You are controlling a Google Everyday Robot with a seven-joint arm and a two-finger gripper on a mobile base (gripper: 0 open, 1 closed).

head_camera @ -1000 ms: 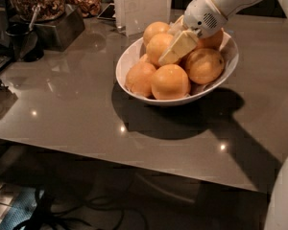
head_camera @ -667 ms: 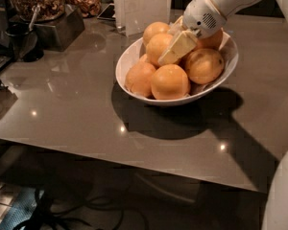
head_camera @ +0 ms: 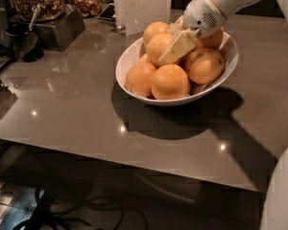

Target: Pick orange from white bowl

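The white bowl [head_camera: 129,61] stands on the grey-brown table, right of centre, and holds several oranges piled together. My gripper [head_camera: 173,49] reaches in from the upper right on a white arm and lies down among the top oranges. Its pale tip rests against the central top orange [head_camera: 156,46]. Other oranges lie in front [head_camera: 169,81], at the left [head_camera: 140,78] and at the right [head_camera: 204,65]. The arm hides part of the back oranges.
Dark containers of nuts [head_camera: 38,1] and a black cup [head_camera: 21,40] stand at the back left. A white upright card [head_camera: 141,6] stands just behind the bowl. The table's front edge [head_camera: 110,159] runs below, with cables on the floor beneath.
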